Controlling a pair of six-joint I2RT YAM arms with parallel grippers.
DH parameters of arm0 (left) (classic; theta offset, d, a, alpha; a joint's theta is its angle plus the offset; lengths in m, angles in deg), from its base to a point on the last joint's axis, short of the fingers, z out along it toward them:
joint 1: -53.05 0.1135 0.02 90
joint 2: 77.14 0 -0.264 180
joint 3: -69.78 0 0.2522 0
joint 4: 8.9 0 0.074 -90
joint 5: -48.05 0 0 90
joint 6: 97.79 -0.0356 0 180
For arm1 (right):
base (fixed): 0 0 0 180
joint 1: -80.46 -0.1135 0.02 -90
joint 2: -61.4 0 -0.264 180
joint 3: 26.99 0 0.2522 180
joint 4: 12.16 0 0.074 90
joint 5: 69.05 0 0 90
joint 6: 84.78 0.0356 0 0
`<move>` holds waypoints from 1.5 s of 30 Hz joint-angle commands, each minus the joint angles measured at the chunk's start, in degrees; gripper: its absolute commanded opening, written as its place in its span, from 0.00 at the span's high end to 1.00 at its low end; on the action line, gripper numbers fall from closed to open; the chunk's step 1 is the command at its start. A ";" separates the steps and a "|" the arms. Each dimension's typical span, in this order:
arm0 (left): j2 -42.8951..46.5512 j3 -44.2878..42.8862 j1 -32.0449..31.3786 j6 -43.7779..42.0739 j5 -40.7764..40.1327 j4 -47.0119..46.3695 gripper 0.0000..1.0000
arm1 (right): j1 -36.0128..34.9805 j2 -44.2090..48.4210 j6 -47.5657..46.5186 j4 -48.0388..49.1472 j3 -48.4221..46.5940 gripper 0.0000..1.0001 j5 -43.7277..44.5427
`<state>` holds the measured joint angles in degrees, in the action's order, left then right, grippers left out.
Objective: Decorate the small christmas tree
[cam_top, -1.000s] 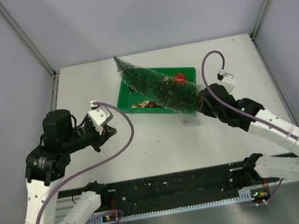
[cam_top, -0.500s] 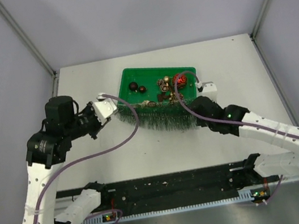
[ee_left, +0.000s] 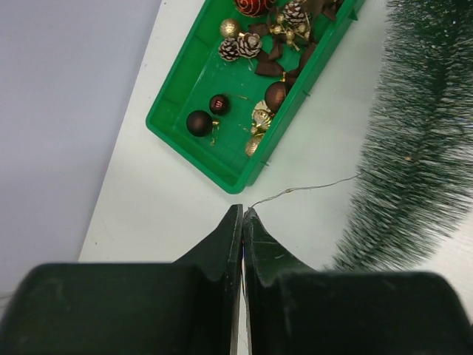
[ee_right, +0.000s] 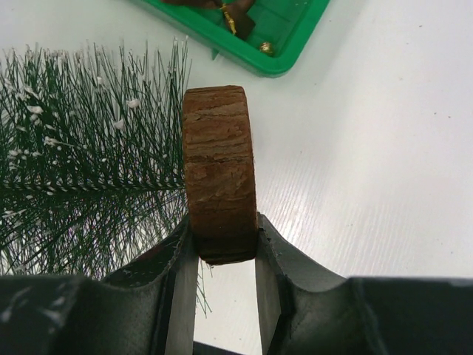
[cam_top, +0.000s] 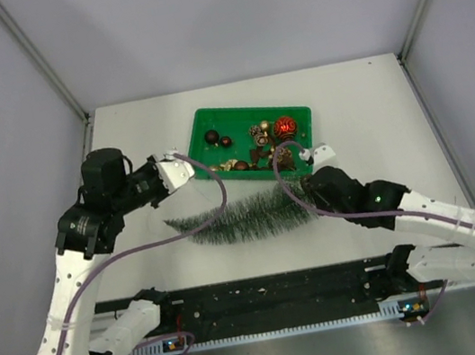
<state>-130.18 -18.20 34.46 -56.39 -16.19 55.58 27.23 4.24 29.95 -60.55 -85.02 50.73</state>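
The small christmas tree (cam_top: 245, 220) is held in the air above the worktop (cam_top: 374, 118), just on the near side of the green tray (cam_top: 249, 109), with its tip to the left. Its brown base (ee_right: 219, 170) is clamped in the right pincer (ee_right: 222, 238), but only the lower edge of the disc is gripped. If the tree is swung upright, the base could be levered out and dropped. Farther off, on the left, the left pincer (ee_left: 242, 214) is clenched on a thin wire (ee_left: 303, 190) that runs to the branches. Should the arms be drawn apart, the wire could be snapped or pulled free. Farthest, the tray of ornaments (ee_left: 199, 122) could be knocked by the bristles.
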 commanded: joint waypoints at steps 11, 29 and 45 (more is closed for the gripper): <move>-2.42 6.54 -0.13 1.92 2.88 -8.36 0.85 | -0.73 8.48 -15.23 2.64 -2.92 1.00 -21.41; 3.02 11.19 0.04 8.31 9.31 -5.70 0.81 | 5.66 12.95 -15.34 4.74 -8.11 1.00 -39.16; 4.35 15.77 15.32 43.67 12.72 -18.64 0.86 | 18.60 19.37 18.21 44.96 11.90 1.00 -67.04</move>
<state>-123.69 -2.29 42.17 -22.77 -8.61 40.47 44.06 20.08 32.99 -37.23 -77.59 -9.26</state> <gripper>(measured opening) 0.142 0.302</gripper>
